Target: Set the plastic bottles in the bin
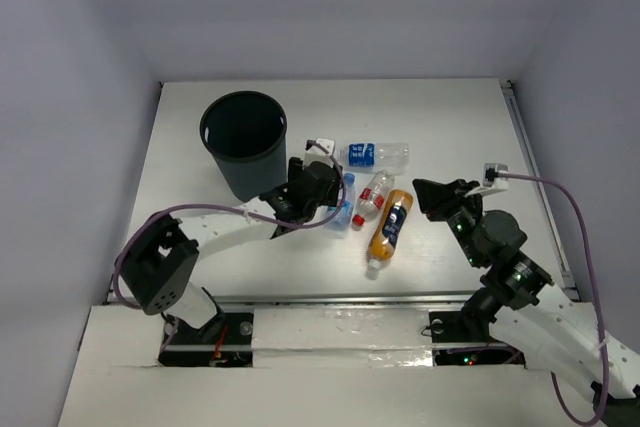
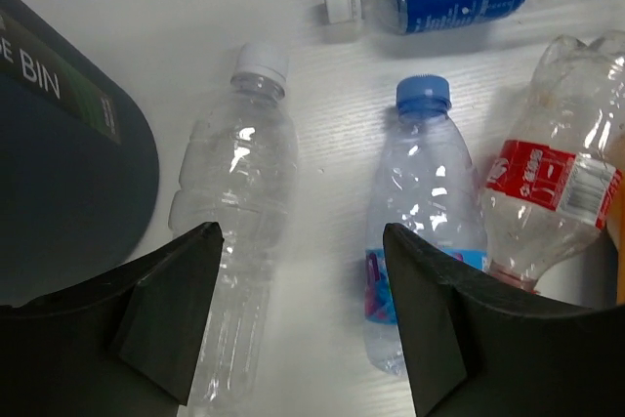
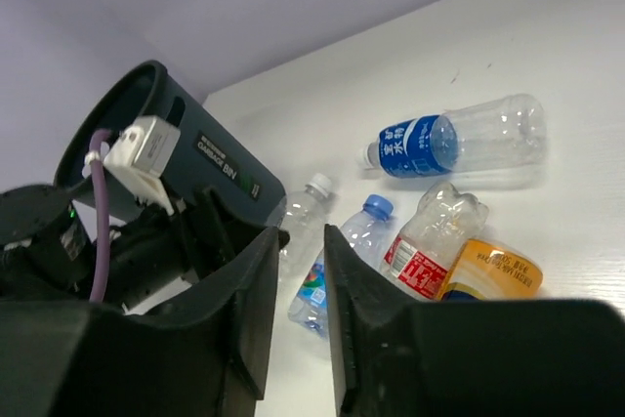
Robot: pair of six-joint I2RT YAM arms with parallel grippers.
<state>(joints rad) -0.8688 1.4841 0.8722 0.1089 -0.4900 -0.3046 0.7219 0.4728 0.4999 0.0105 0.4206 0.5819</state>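
Left gripper [image 2: 301, 239]: jaws spread wide, holding nothing.
Right gripper [image 3: 301, 237]: jaws barely parted, holding nothing.
Plastic bottles [image 2: 237, 192]: five, lying mid-frame.
Bin [image 1: 250, 171]: one, upper left.

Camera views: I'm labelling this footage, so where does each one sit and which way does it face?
Top external: above and behind, looking down on the table; left arm and right arm show.
Left wrist: looks down past its own open jaws at lying bottles.
Right wrist: looks low across the table towards the bin, between its own jaws.
Both wrist views share the red-label bottle.
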